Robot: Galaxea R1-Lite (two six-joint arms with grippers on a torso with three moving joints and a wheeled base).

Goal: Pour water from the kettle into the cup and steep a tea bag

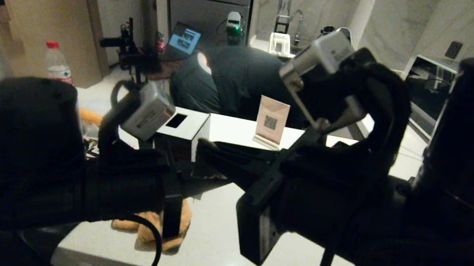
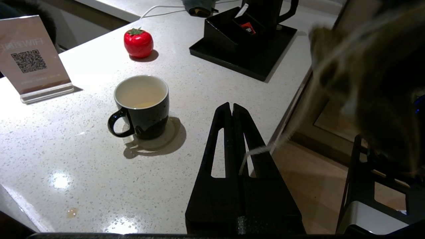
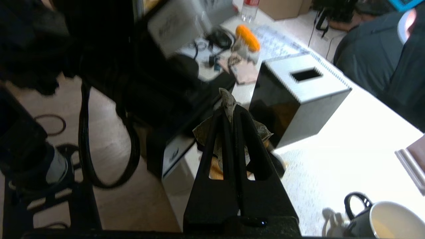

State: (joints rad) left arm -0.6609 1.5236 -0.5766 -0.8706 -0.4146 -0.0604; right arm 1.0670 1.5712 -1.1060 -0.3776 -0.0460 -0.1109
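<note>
Right gripper [image 3: 229, 111] clamped on small grey-green paper tea bag [image 3: 229, 99], held off counter edge beside black ceramic mug [image 2: 142, 107]. Left gripper [image 2: 231, 107] shut, pinching thin white string [image 2: 262, 150]. You're handling light, limp, tear-prone paper: lower by string, keep pinch gentle.

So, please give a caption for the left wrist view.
Shut left gripper pinching the tea bag string beside the water-filled black mug.
</note>
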